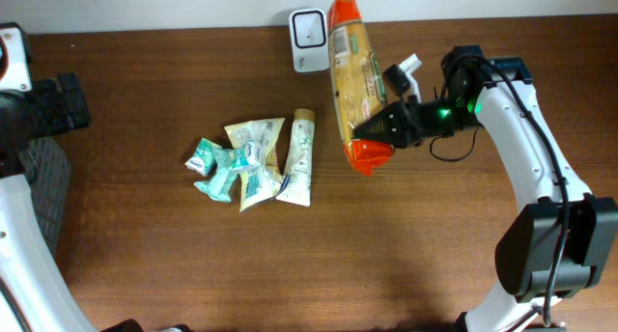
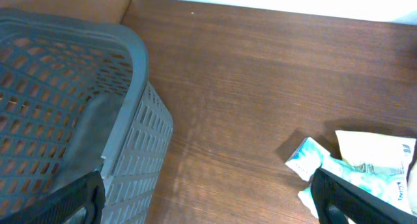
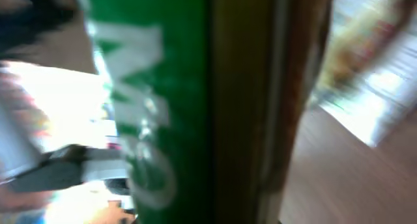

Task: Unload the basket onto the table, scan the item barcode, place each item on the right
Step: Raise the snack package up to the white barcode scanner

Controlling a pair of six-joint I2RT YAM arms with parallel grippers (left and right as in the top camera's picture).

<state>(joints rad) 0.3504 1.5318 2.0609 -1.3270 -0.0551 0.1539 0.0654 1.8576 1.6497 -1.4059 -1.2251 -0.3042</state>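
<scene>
- Step in hand, as I read it: presenting the item. The right gripper (image 1: 379,129) is clamped on the lower end of the snack bag (image 1: 350,62), upper centre of the overhead frame.
- The bag's top end sits just beside the white scanner (image 1: 309,27).
- The right wrist view is only blurred green packaging, no barcode visible.
- The left gripper (image 2: 208,201) is wide open and empty, by the grey basket (image 2: 98,87).
- Next move probably calls for turning the bag's barcode face toward the scanner. I can't tell which face carries it.

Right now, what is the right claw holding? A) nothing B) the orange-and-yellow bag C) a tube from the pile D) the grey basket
B: the right claw is shut on the orange-and-yellow bag, near the white scanner; the tubes lie apart from it.
</scene>
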